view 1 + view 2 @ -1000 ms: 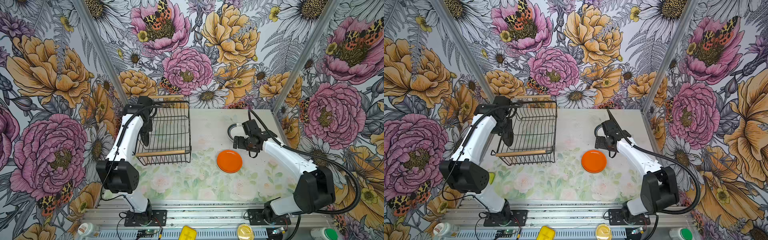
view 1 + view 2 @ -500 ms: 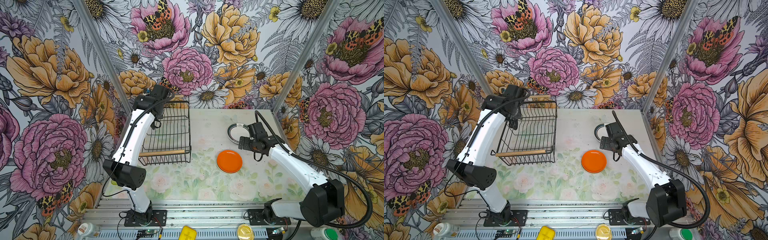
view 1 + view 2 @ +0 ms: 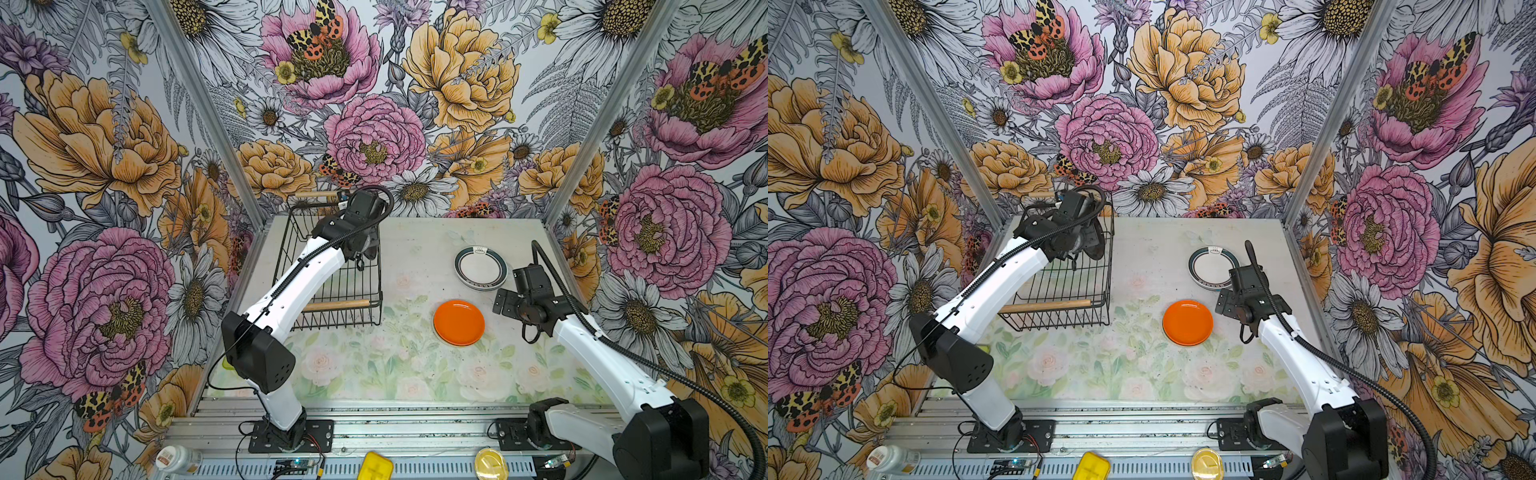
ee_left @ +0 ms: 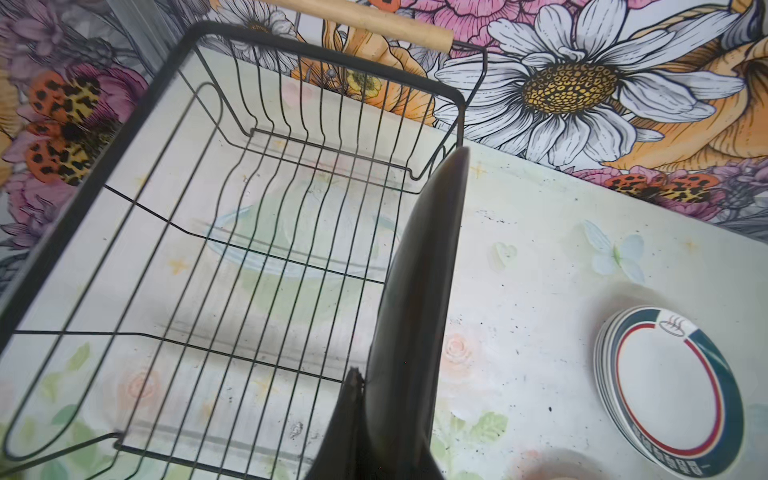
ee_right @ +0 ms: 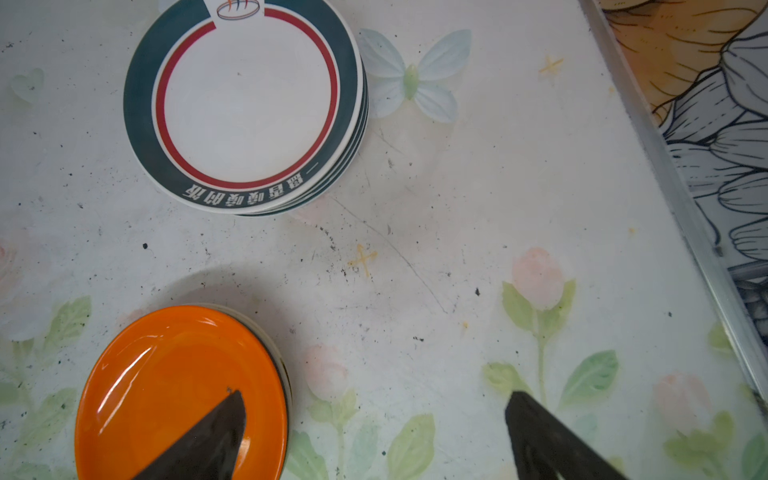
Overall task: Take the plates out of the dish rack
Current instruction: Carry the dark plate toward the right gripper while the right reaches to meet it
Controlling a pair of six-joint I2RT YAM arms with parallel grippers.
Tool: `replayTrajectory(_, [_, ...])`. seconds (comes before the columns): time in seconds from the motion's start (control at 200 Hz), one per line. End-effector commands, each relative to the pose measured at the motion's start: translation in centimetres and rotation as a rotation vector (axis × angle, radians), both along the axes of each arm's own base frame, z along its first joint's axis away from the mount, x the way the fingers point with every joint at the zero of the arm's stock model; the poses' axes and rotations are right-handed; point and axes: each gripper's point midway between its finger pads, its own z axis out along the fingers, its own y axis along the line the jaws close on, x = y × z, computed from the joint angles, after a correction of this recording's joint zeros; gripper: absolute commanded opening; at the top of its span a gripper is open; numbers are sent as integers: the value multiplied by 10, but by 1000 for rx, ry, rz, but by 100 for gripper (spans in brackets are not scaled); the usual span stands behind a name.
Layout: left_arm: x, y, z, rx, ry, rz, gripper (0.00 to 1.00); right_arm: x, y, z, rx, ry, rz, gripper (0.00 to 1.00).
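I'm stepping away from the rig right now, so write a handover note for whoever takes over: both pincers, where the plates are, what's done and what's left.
The left pincer is shut on the black plate, held on edge over the dish rack side.
The right pincer is open and empty, above the table beside the orange-topped stack.
Done: the white teal-rimmed stack and the orange-topped stack lie on the table; the left wrist view shows no other plate in the rack.
Left: set the black plate down, probably on the orange-topped stack.
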Motion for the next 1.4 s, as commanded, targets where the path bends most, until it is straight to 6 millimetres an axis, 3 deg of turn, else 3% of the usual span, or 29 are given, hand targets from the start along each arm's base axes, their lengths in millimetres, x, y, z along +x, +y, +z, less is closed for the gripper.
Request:
replayTrajectory(0.0, [19, -33, 36, -314, -221, -33, 0, 0, -2, 7, 20, -50, -12, 99])
replayTrajectory(0.195, [22, -69, 27, -410, -236, -118, 0, -4, 5, 12, 72, -112, 20, 99])
replayTrajectory(0.32, [24, -107, 24, -538, -233, -239, 0, -2, 17, 23, 135, -181, 69, 99])
replayTrajectory(0.555, [25, -166, -1, -775, -126, -354, 0, 8, 50, 60, 315, -350, 181, 99])
replayTrajectory(0.731, [15, -206, 2, -918, -67, -433, 0, 18, 69, 80, 434, -456, 241, 99])
replayTrajectory(0.751, [17, -214, -15, -927, -29, -428, 0, 19, 71, 82, 450, -466, 242, 99])
replayTrajectory(0.831, [12, -233, -18, -1001, 7, -461, 0, 25, 78, 89, 518, -509, 254, 99])
replayTrajectory(1.051, [6, -256, -23, -1134, 67, -503, 0, 42, 89, 109, 670, -622, 249, 99])
replayTrajectory(1.391, [1, -260, -24, -1147, 101, -532, 0, 71, 89, 114, 810, -645, 223, 99])
